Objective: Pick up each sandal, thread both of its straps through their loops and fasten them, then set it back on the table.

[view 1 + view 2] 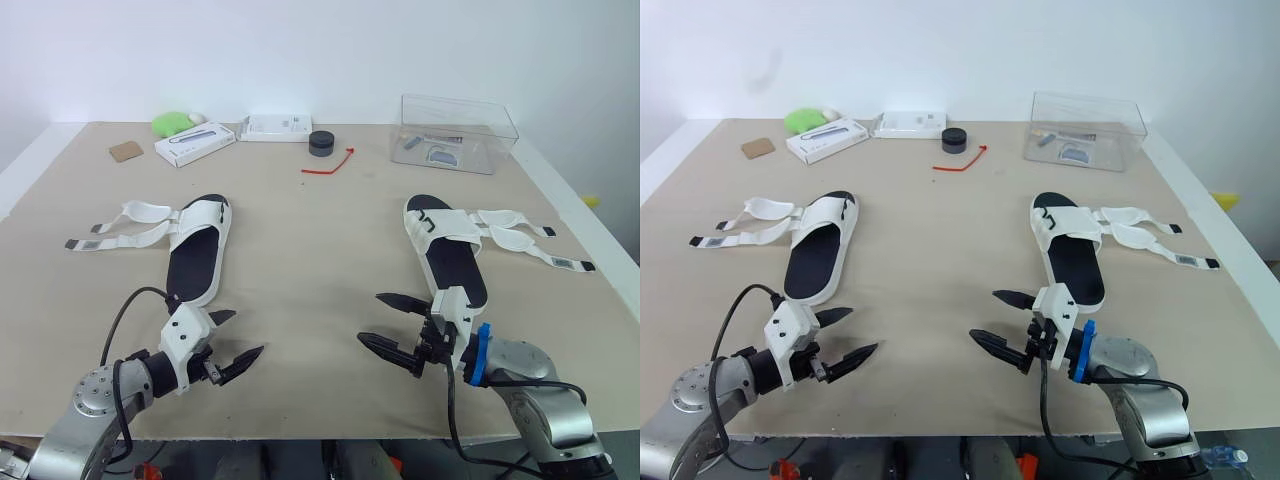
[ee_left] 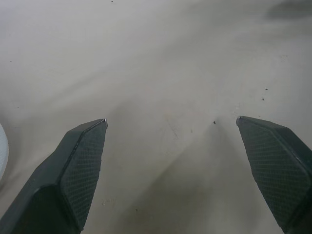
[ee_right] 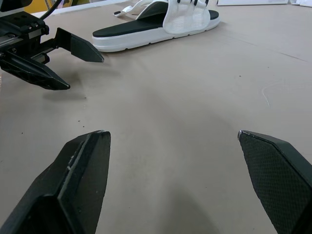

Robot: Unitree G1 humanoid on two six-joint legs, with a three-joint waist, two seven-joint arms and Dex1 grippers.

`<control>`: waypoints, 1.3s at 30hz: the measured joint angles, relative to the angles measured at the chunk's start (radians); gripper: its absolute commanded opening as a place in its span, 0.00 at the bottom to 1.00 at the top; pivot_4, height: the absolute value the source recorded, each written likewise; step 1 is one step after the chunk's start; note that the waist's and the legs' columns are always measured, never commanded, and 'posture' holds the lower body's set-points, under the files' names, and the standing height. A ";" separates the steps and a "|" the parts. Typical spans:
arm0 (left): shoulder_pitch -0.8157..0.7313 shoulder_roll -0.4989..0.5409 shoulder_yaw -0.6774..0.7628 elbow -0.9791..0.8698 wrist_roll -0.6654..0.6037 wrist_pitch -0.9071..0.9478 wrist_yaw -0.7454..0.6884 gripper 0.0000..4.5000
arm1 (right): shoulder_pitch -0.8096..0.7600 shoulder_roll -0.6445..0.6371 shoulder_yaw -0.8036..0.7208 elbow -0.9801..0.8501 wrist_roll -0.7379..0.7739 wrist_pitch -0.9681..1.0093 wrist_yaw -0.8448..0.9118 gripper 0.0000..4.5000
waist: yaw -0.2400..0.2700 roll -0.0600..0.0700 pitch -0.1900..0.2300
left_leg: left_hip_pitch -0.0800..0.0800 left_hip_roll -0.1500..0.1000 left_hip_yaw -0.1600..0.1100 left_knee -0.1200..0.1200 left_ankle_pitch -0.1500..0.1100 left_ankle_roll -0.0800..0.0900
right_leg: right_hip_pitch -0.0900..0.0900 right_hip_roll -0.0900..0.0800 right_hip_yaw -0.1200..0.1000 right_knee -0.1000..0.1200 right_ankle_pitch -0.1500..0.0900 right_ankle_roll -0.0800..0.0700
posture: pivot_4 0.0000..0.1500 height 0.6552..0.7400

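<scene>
Two white sandals with black footbeds lie flat on the tan table. The left sandal (image 1: 197, 250) has both straps (image 1: 120, 228) spread out to its left, unfastened. The right sandal (image 1: 446, 251) has its straps (image 1: 520, 236) spread out to the right. My left gripper (image 1: 236, 342) hovers open near the table's front edge, just in front of the left sandal's heel. My right gripper (image 1: 385, 320) is open too, low over the table beside the right sandal's heel. In the right wrist view the left sandal (image 3: 161, 22) and the left gripper (image 3: 68, 63) lie across the bare table.
Along the back edge sit a clear plastic box (image 1: 457, 133), a small black cylinder (image 1: 321, 143), a red cord (image 1: 330, 163), two white boxes (image 1: 194, 143), a green object (image 1: 172, 124) and a brown square pad (image 1: 127, 151). Bare tabletop (image 1: 310, 260) lies between the sandals.
</scene>
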 measured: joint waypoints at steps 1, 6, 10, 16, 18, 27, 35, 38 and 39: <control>0.000 0.000 0.000 0.000 0.000 0.000 0.000 0.97 | 0.000 0.000 0.000 0.000 0.000 0.000 0.000 1.00 | 0.000 0.000 0.000 | 0.000 0.000 0.000 0.000 0.000 0.000 | 0.000 0.000 0.000 0.000 0.000 0.000 | 1.00 1.00; -0.070 -0.008 -0.018 0.027 0.003 -0.009 -0.023 0.97 | 0.018 0.013 -0.001 -0.008 -0.001 0.013 -0.036 1.00 | 0.001 0.000 0.000 | 0.000 0.000 0.000 0.000 0.000 0.000 | 0.000 0.000 0.000 0.000 0.000 0.000 | 1.00 1.00; -0.085 -0.024 -0.043 0.042 0.002 -0.018 -0.034 0.97 | 0.029 0.021 -0.001 -0.022 -0.001 0.019 -0.067 1.00 | -0.001 0.000 0.000 | 0.000 0.000 0.001 0.000 0.000 0.000 | 0.000 0.000 0.001 0.000 0.000 0.000 | 1.00 1.00; -0.092 -0.027 -0.044 0.045 0.002 -0.018 -0.034 0.97 | 0.030 0.029 -0.001 -0.040 0.001 0.032 -0.091 1.00 | 0.000 0.000 0.000 | 0.000 0.000 0.000 0.000 0.000 0.000 | 0.000 0.000 0.000 0.000 0.000 0.000 | 1.00 1.00; -0.097 -0.031 -0.044 0.045 0.002 -0.018 -0.032 0.97 | 0.030 0.034 -0.002 -0.045 0.004 0.040 -0.102 1.00 | 0.000 0.000 0.000 | 0.000 0.000 0.000 0.000 0.000 0.000 | 0.000 0.000 0.000 0.000 0.000 0.000 | 1.00 1.00; -0.293 -0.050 -0.137 0.050 -0.064 0.034 -0.132 0.97 | -0.081 0.133 -0.175 -0.107 0.129 0.286 -0.466 1.00 | 0.000 0.000 0.000 | -0.002 -0.002 0.001 0.001 0.000 0.000 | 0.000 0.000 0.001 0.000 0.001 0.002 | 1.00 1.00; -0.474 -0.055 -0.209 0.148 -0.095 0.059 -0.246 0.97 | -0.195 0.152 -0.192 -0.011 0.012 0.360 -0.673 1.00 | -0.003 0.000 0.000 | -0.003 -0.001 0.001 0.001 0.000 0.000 | -0.002 0.002 0.002 0.000 0.002 0.001 | 1.00 1.00; -0.504 -0.056 -0.208 0.159 -0.089 0.048 -0.249 0.97 | -0.243 0.156 -0.174 0.068 -0.056 0.327 -0.697 1.00 | -0.003 0.001 0.000 | -0.002 -0.001 0.002 0.001 0.001 0.000 | -0.001 0.002 0.003 0.000 0.002 0.002 | 1.00 1.00; -0.505 -0.056 -0.208 0.160 -0.089 0.047 -0.253 0.97 | -0.254 0.158 -0.163 0.095 -0.076 0.314 -0.699 1.00 | -0.003 0.001 0.000 | -0.002 -0.001 0.002 0.001 0.001 0.000 | -0.001 0.003 0.004 0.000 0.002 0.002 | 1.00 1.00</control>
